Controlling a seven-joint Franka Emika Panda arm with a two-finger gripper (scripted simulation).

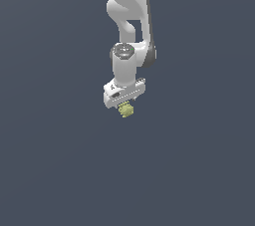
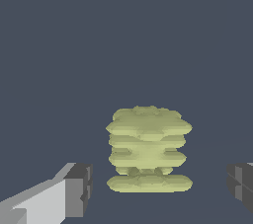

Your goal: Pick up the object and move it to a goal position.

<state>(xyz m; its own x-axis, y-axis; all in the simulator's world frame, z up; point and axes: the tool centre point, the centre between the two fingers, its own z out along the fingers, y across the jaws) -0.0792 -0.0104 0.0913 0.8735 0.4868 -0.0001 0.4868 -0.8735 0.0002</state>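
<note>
Plain dark slate-blue surface (image 1: pixel 60 170), featureless. Gripper (image 1: pixel 125 104) spread apart, released, straddling yellow-green ridged object (image 2: pixel 148 151) without contact.

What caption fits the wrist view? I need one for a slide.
Wrist view: open gripper straddling the pale yellow-green ridged object, fingers clear of both its sides.

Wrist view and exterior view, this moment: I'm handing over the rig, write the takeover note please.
Claw: open, one finger on each side of the object, gaps visible, nothing gripped.
Object: pale yellow-green ridged lump, centred between the fingers; in the exterior view it sits right under the claw.
Done: claw lined up over the object.
Left: close, lift, carry to the goal. No goal marker shows in either view.
</note>
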